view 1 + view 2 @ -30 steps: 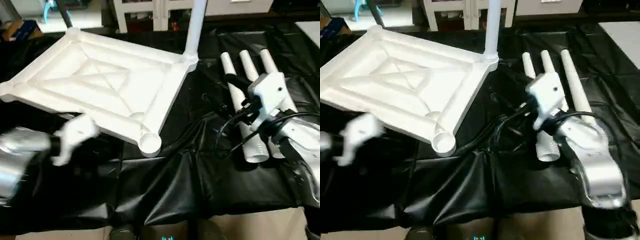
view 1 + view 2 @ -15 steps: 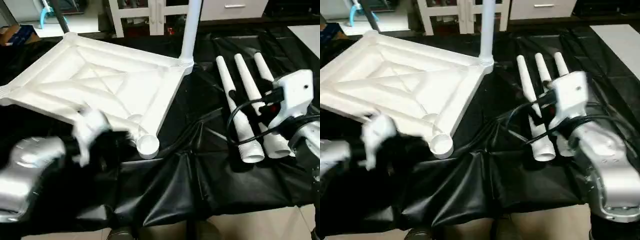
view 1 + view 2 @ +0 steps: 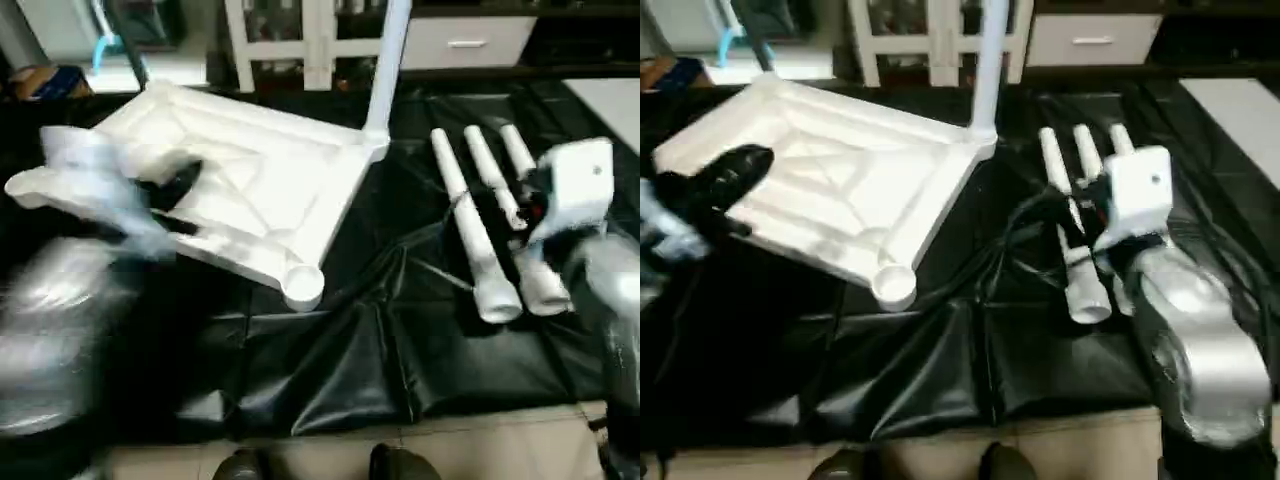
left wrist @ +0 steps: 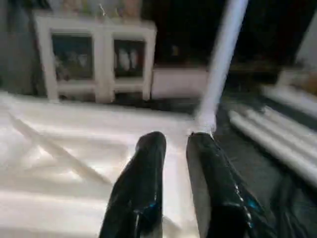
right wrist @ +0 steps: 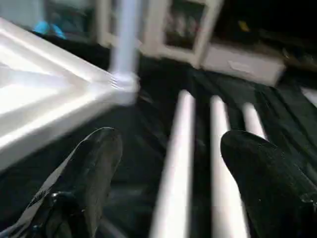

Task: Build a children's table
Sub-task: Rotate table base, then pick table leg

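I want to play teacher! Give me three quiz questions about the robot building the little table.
1. How many loose legs lie side by side on the black sheet?
2. True or false: one upright leg already stands in a corner socket of the table top.
3. Which gripper has its fingers spread wide over the loose legs: A) the left gripper, B) the right gripper?

Key: 1. Three. 2. True. 3. B; the left gripper's fingers stand close together with a narrow gap, above the table top.
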